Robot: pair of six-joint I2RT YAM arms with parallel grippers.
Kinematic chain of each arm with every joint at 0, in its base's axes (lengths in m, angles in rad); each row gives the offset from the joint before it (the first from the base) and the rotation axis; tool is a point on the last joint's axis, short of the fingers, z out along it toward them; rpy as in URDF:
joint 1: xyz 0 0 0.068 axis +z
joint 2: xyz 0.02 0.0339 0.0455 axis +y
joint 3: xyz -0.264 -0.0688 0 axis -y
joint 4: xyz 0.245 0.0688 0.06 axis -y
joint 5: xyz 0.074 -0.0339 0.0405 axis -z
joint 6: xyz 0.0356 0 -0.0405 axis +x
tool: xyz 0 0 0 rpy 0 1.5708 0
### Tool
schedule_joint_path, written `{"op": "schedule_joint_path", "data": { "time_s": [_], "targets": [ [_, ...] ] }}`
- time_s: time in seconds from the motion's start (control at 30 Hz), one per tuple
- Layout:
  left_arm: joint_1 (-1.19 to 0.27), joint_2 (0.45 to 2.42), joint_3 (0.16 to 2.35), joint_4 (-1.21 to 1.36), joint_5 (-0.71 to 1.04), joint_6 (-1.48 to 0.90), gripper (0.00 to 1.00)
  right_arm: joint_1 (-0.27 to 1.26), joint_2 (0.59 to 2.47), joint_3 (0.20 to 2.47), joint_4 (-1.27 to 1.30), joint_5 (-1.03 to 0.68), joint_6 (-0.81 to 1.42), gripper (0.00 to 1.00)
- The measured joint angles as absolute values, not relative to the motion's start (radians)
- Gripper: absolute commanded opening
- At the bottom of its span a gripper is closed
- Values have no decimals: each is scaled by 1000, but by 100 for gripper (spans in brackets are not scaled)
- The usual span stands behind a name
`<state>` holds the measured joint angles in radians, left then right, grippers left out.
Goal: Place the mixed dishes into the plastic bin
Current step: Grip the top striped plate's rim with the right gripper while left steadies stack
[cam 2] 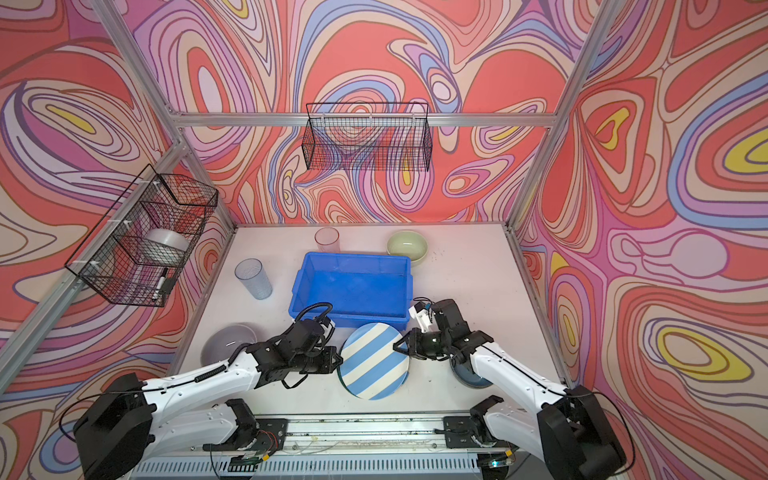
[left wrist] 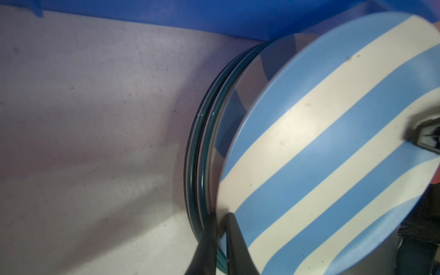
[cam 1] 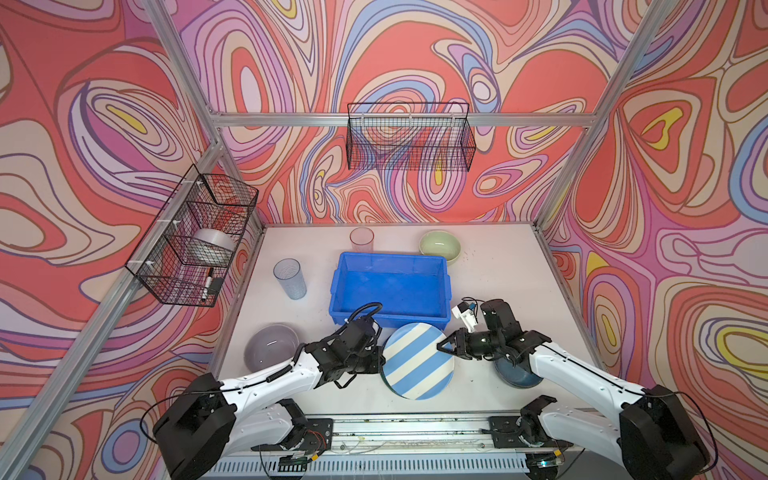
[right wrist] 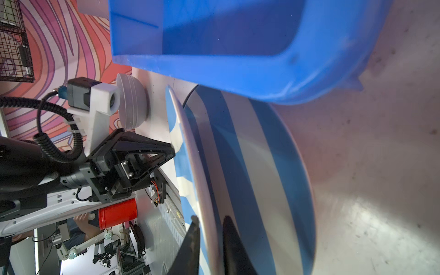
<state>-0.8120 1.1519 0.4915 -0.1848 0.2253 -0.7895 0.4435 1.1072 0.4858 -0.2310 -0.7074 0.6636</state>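
Observation:
The blue-and-white striped plate [cam 1: 417,361] [cam 2: 374,361] lies just in front of the blue plastic bin [cam 1: 390,318] [cam 2: 349,318], on top of a dark-rimmed plate [left wrist: 190,166]. My left gripper [cam 1: 381,359] [left wrist: 220,221] is shut on the striped plate's [left wrist: 321,142] left rim. From the opposite side my right gripper [cam 1: 442,347] [right wrist: 210,222] pinches the right rim, one finger above and one below. The plate's right side is tilted up off the lower plate. Nothing lies in the bin.
A blue tumbler [cam 1: 289,278] and a grey bowl [cam 1: 270,347] stand on the left. Behind the bin are a pink tumbler [cam 1: 361,239] and a green bowl [cam 1: 439,247]. A dark blue bowl [cam 1: 517,374] sits under the right arm. Mesh baskets [cam 1: 195,237] hang on the walls.

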Motion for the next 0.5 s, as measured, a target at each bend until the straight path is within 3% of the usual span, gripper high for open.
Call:
{"op": "schedule_joint_path", "data": {
  "time_s": [0.3, 0.5],
  "targets": [
    [-817, 1026, 593, -352, 175, -781, 38, 447, 1107, 544, -294, -701, 645, 0],
    [-716, 942, 706, -516, 142, -735, 56, 447, 1096, 613, -363, -704, 626, 0]
  ]
}}
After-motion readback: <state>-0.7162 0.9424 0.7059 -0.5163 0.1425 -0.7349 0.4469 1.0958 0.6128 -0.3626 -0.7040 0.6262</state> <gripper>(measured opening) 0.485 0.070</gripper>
